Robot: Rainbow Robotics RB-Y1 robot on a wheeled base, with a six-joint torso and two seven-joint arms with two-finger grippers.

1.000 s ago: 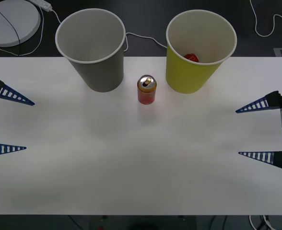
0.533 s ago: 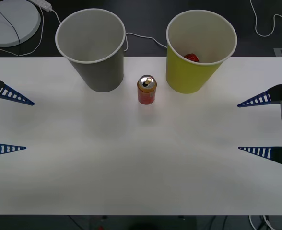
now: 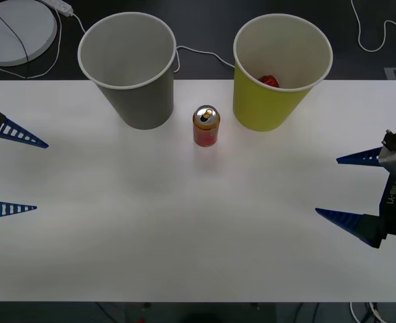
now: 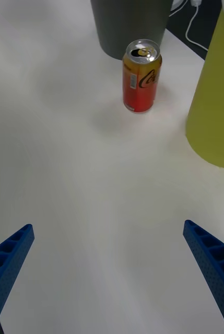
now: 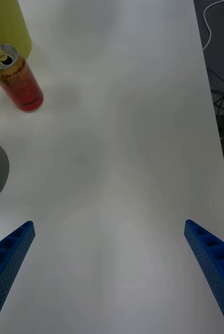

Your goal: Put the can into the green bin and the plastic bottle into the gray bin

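A white table (image 3: 184,229) spreads out in front of me. At its far edge stand two tall cup-shaped bins, both upright with their mouths open upward: the gray bin (image 3: 132,81) toward my left and the green bin (image 3: 275,84) toward my right. Something small and red (image 3: 269,81) lies inside the green bin; I cannot tell what it is.

Between the two bins, slightly nearer to me and touching neither, the can (image 3: 206,126) stands upright, its long axis vertical and its shiny top and pull tab pointing up.

My right gripper (image 3: 339,188) sits over the table's right edge, fingers spread wide and holding nothing. Compared with a second ago it has turned and its nearer finger has swung inward toward the table's middle. My left gripper (image 3: 29,176) waits at the left edge, equally wide open and empty, unmoved. The can and bins have not shifted.
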